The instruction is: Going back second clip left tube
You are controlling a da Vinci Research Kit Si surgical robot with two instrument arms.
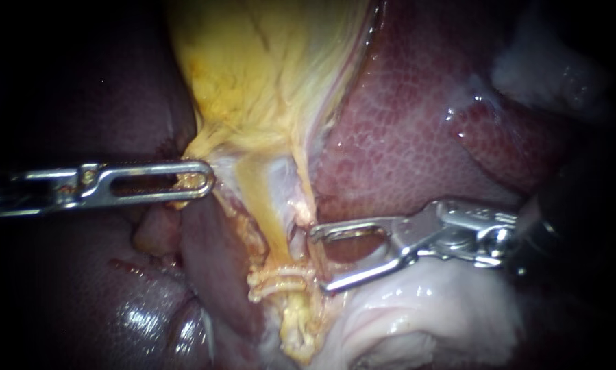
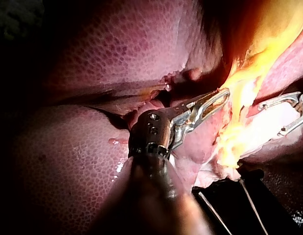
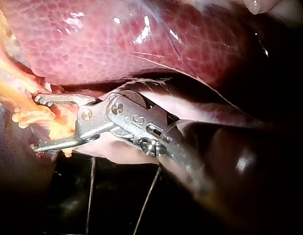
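Note:
A yellowish tube [image 1: 270, 216] runs down from the yellow gallbladder [image 1: 266, 75]. Pale clip bands [image 1: 280, 277] cross the tube low down. My right instrument [image 1: 319, 259] comes in from the right with its jaws open, their tips just right of the clipped stretch and nothing between them. My left instrument [image 1: 191, 181] lies level from the left, its slotted jaws shut on the yellow gallbladder edge. In the right wrist view the open jaws of my right instrument [image 3: 37, 122] stand beside the clip bands [image 3: 26, 116]. In the left wrist view my left instrument [image 2: 217, 98] meets the bright yellow tissue, with my right instrument [image 2: 283, 115] beyond it.
The dark red liver [image 1: 417, 130] fills the upper right and lies behind the tube. Glistening liver [image 1: 143, 315] also sits at the lower left. Pale whitish tissue [image 1: 424, 308] lies under my right instrument's jaws.

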